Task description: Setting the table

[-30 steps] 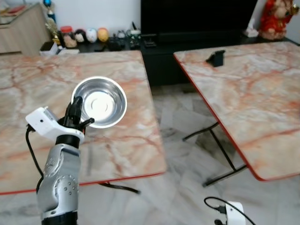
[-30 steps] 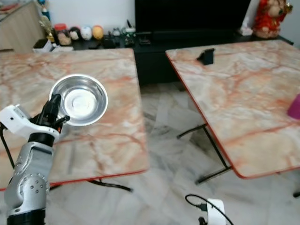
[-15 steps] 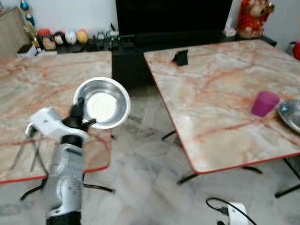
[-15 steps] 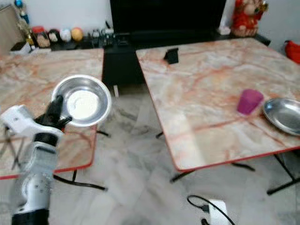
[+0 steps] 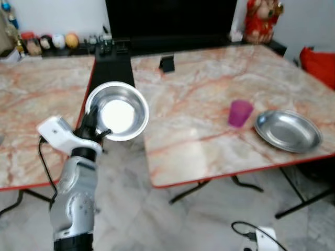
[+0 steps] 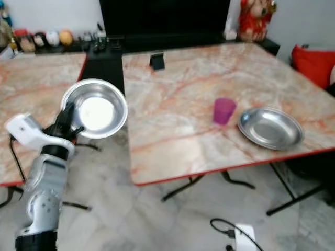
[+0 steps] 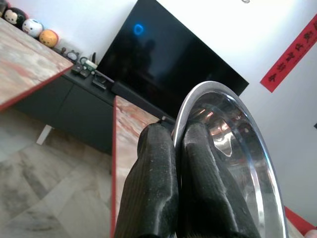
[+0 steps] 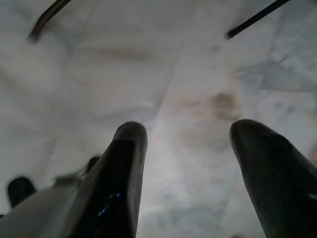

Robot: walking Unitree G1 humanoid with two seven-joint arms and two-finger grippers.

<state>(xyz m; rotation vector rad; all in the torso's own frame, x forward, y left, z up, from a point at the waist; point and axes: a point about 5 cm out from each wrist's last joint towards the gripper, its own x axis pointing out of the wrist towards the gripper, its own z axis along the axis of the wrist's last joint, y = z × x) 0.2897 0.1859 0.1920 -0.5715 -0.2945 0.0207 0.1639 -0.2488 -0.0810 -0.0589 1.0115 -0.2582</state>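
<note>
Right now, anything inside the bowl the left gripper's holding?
Steel bowl looks empty: bare shiny bottom with glare. The left gripper pinches its near rim, so its fingers cover a small patch there.

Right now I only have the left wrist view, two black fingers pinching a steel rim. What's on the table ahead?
Observer: A purple cup stands on the right-hand marble table, with a steel plate just to its right.
Operator: Is my bowl over that table yet?
Observer: No, the steel bowl in the left gripper hangs over the gap between the two tables.
Operator: And the right gripper?
Observer: The right gripper points down at the floor, its fingers open and holding nothing.
</note>
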